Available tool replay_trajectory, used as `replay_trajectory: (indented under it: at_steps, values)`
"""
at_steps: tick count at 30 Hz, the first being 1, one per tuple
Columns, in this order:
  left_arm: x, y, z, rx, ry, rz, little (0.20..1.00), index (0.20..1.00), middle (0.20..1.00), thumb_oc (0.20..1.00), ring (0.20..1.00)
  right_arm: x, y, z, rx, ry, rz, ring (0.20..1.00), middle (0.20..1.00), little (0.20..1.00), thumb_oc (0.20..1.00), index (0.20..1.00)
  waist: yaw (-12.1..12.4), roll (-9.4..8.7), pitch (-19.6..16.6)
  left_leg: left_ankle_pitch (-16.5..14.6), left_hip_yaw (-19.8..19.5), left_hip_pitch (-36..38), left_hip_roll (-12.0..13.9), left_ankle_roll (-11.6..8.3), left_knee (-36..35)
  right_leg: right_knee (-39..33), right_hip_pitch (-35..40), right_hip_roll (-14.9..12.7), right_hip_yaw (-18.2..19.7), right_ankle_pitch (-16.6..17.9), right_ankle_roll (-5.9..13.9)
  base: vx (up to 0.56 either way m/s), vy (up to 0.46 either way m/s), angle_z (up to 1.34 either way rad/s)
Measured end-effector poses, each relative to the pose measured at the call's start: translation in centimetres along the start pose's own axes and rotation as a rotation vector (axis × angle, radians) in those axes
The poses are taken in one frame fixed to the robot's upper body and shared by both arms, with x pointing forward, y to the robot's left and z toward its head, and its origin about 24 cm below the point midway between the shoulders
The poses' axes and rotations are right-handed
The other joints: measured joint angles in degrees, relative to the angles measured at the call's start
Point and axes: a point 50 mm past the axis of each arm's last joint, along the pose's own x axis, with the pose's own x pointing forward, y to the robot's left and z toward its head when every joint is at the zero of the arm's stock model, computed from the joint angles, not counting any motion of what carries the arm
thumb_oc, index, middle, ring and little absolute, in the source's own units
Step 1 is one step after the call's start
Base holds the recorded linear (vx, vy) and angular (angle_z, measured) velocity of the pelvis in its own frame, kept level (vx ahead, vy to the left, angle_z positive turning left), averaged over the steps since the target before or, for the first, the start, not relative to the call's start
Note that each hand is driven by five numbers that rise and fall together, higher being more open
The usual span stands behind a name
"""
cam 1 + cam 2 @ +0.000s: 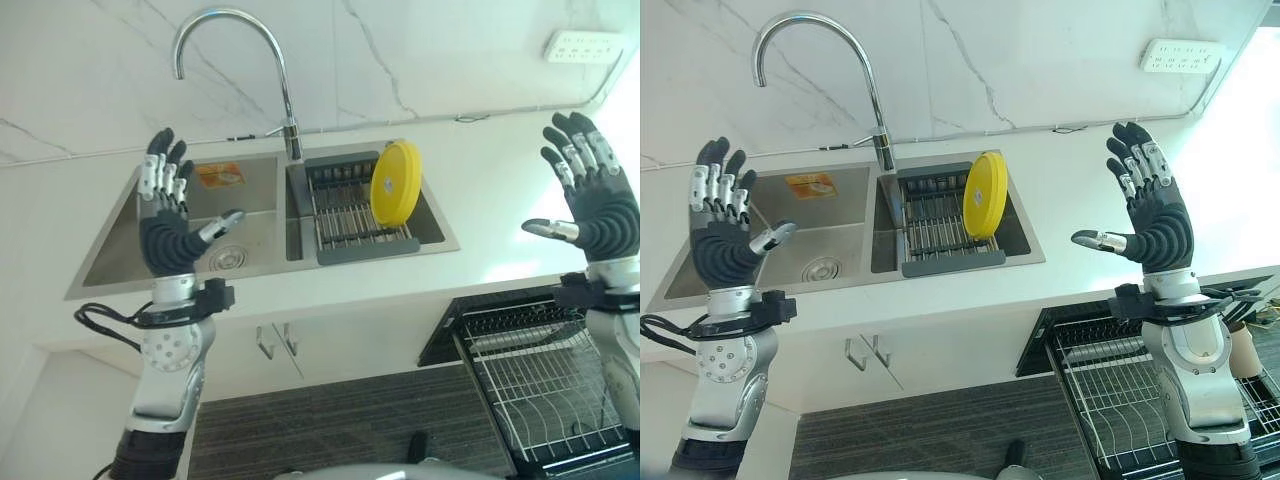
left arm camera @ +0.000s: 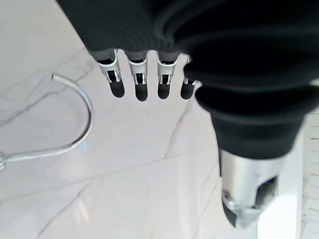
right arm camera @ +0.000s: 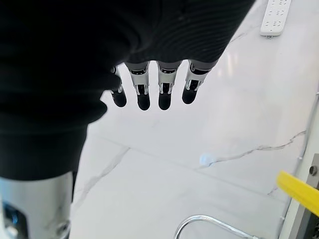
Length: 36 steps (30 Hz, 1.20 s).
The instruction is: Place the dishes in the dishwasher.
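One yellow plate (image 1: 396,183), round with a raised rim, standing on edge at the right end of a grey wire drying rack (image 1: 345,210) in the right basin of the steel sink (image 1: 120,250), centre of frame. One arched chrome faucet (image 1: 235,60) above, upper left. Left hand (image 1: 168,215) raised at left, right hand (image 1: 1145,215) raised at right; fingers of both spread straight, thumbs out, holding nothing. One pulled-out dishwasher rack (image 1: 1110,390) at lower right, with a pale cup (image 1: 1246,352) at the right eye view's edge. Wall socket strip (image 3: 276,17) at upper right in the right wrist view; marble wall beyond both sets of fingers.
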Motion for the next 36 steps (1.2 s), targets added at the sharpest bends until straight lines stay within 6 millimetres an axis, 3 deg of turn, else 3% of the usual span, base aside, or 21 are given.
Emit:
replay_trajectory:
  at_steps: [7, 12, 18, 25, 30, 33, 36]
  values:
    - [0.2, -0.2, 0.2, -0.008, -0.014, -0.006, 1.0, 1.0, 1.0, 1.0, 1.0, 0.4, 0.2, -1.6, -0.001, 0.136, 0.011, 1.0, 1.0, 1.0, 1.0, 1.0, 0.1, 0.02, 0.0, 0.2, -0.1, 0.1, -0.3, -0.33, 0.1, 0.0, -0.2, 0.3, 0.0, 1.0, -0.39, 0.0, -0.004, -0.01]
    - [1.1, -1.5, 0.5, -0.052, -0.055, -0.044, 1.0, 1.0, 1.0, 1.0, 1.0, 2.8, 0.3, -3.3, 0.031, 0.192, -0.017, 1.0, 1.0, 1.0, 1.0, 1.0, 2.1, 0.07, -0.1, 0.2, -0.2, 0.9, -0.3, -0.33, 0.1, 0.0, 0.8, 0.1, -0.2, 0.9, -0.35, 0.0, -0.002, 0.02]
    - [2.4, -1.7, 1.4, -0.057, -0.124, -0.054, 1.0, 1.0, 1.0, 1.0, 1.0, 4.6, -0.1, -5.2, 0.072, 0.28, -0.069, 1.0, 1.0, 1.0, 1.0, 1.0, 3.8, 0.06, -0.1, 0.1, -1.7, 0.7, -0.4, -0.12, 0.1, 0.0, 1.9, -0.7, -1.7, 0.3, 0.09, 0.0, -0.008, 0.12]
    - [3.0, -1.9, 1.3, -0.082, -0.102, -0.072, 1.0, 1.0, 1.0, 1.0, 1.0, 6.9, 1.5, -7.1, 0.144, 0.36, -0.056, 1.0, 1.0, 1.0, 1.0, 1.0, 5.9, -0.05, -1.2, 0.5, -3.6, 0.1, -0.5, -0.23, 0.2, 0.0, 2.5, -0.6, -3.5, 0.4, -0.23, 0.01, -0.013, 0.15]
    - [3.4, -1.8, 1.0, -0.06, -0.068, -0.085, 1.0, 1.0, 1.0, 1.0, 1.0, 7.7, 0.2, -8.5, 0.129, 0.467, -0.151, 1.0, 1.0, 1.0, 1.0, 1.0, 7.9, -0.12, -1.2, 0.5, -5.0, -0.1, -0.6, -0.23, 0.3, 0.0, 3.4, -0.8, -4.9, 0.2, -0.08, 0.0, 0.009, 0.14]
    - [3.5, -1.5, -0.1, -0.062, 0.012, -0.081, 1.0, 1.0, 1.0, 1.0, 1.0, 8.1, -1.6, -9.6, 0.137, 0.548, -0.231, 1.0, 1.0, 1.0, 1.0, 1.0, 8.1, -0.18, -1.3, 0.5, -5.5, -0.2, -0.7, -0.23, 0.3, 0.0, 3.6, -1.0, -5.2, 0.2, -0.06, 0.0, 0.02, 0.06]
    - [3.5, -1.5, -0.2, -0.059, 0.018, -0.083, 1.0, 1.0, 1.0, 1.0, 1.0, 7.8, -1.9, -9.9, 0.14, 0.581, -0.267, 1.0, 1.0, 1.0, 1.0, 1.0, 7.9, -0.18, -1.3, 0.6, -6.2, -0.2, -0.7, -0.24, 0.3, 0.0, 3.9, -1.2, -5.8, 0.0, -0.05, 0.01, 0.017, 0.08]
